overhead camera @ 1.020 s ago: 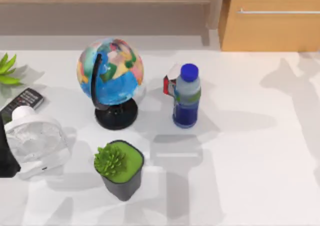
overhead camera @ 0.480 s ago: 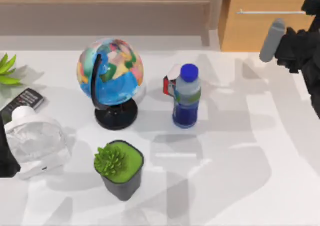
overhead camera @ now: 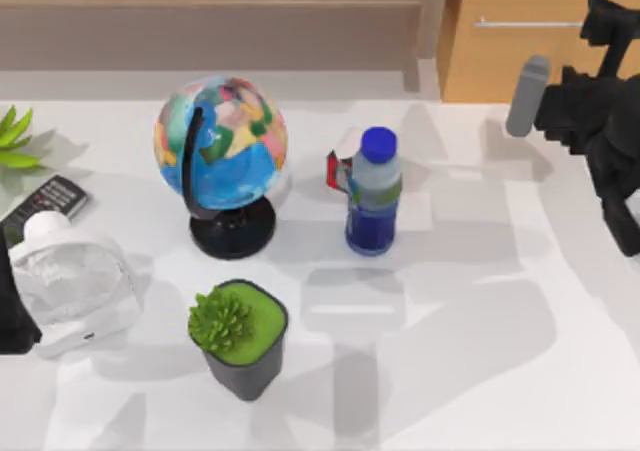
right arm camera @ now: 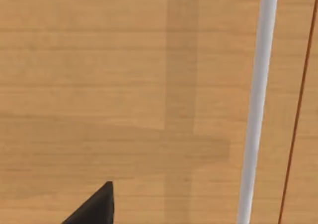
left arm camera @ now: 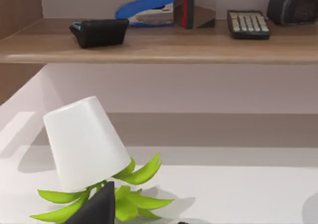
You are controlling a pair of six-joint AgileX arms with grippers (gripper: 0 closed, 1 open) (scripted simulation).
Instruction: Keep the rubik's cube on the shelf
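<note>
Rubik's cube: I cannot tell where it is lying. Right gripper (overhead camera: 598,61) is hovering at 2 o'clock, facing the drawer (overhead camera: 520,61) and its metal handle (right arm camera: 258,100), probably because the cube is being sought there; grip state cannot be told. Left gripper (left arm camera: 97,209) is idling at 8 o'clock, grip likewise untold. Shelf (overhead camera: 200,1) is running along 12 o'clock.
</note>
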